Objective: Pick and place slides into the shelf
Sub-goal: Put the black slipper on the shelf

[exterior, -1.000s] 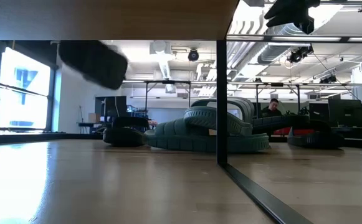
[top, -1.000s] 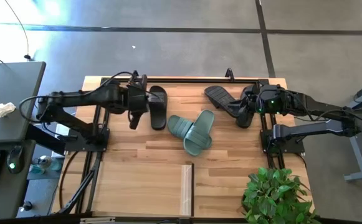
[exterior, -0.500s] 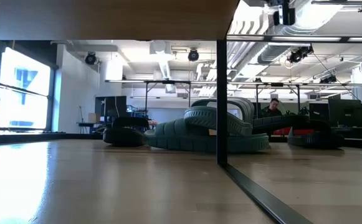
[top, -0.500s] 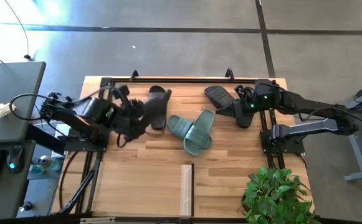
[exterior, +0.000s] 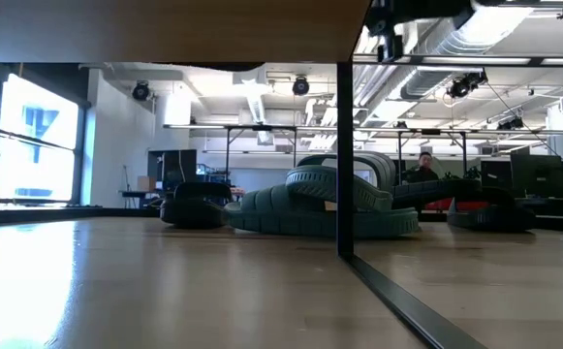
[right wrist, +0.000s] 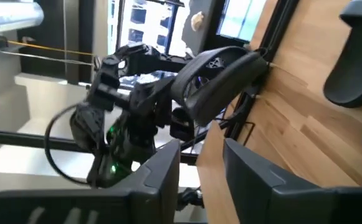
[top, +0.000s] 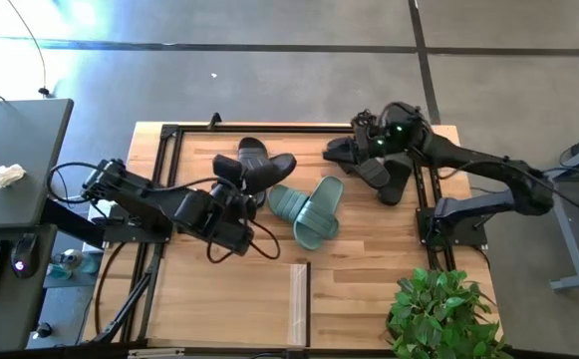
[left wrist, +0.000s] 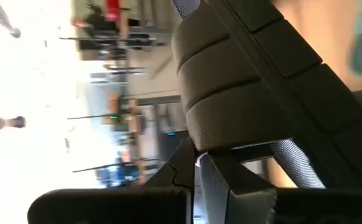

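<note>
The left gripper [top: 237,192] is clamping one black slide [top: 272,170] and holding it clear of the table [top: 219,299], over the middle of the left half. In the left wrist view this slide [left wrist: 249,81] is filling most of the picture, with its ribbed strap pressed between the dark fingers [left wrist: 230,193]. A second black slide [top: 251,151] is lying on the table just behind the lifted one, toward the far edge. The green pair [top: 309,209] is lying at the middle of the table, just right of the lifted slide, with one green slide resting partly across the other; in the low view the pair [exterior: 320,204] is showing stacked the same way.

More black slides [top: 343,151] are lying near the far right corner. The right gripper [top: 367,146] is hovering beside them, its fingers [right wrist: 162,180] standing apart with nothing between them. Past those fingers the right wrist view is showing the left arm carrying its slide [right wrist: 224,68].

The shelf [exterior: 165,29] is standing at the near edge of the table; in the low view its board is spanning the top of the picture, with a dark post coming down from it. No slide is showing on its top in the high view.

A plant [top: 438,309] is standing at the near right corner. A person [exterior: 424,167] is sitting far back in the room.
</note>
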`<action>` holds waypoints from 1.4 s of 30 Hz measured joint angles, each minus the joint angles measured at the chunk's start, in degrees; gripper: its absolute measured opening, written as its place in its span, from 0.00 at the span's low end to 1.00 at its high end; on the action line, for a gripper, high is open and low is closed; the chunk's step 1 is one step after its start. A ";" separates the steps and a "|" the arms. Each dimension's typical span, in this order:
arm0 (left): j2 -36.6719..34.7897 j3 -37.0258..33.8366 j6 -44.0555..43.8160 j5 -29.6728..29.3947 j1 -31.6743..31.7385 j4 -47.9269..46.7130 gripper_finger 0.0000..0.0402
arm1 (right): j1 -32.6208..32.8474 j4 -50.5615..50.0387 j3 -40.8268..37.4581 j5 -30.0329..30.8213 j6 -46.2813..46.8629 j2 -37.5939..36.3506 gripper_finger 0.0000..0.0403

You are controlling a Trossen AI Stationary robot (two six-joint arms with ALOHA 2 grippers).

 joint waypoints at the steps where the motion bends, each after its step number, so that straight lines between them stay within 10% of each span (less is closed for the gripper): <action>1: 0.24 0.00 0.72 -1.36 -0.21 0.02 0.00 | -0.40 1.29 0.00 -1.38 0.54 1.34 0.33; 13: 2.88 0.02 6.42 -3.60 -0.58 1.16 0.00 | -0.89 12.87 1.26 -6.67 10.17 12.32 0.55; 42: 3.50 -0.04 10.31 0.73 -0.62 3.35 0.00 | 2.79 0.31 7.45 -13.44 11.85 20.10 0.44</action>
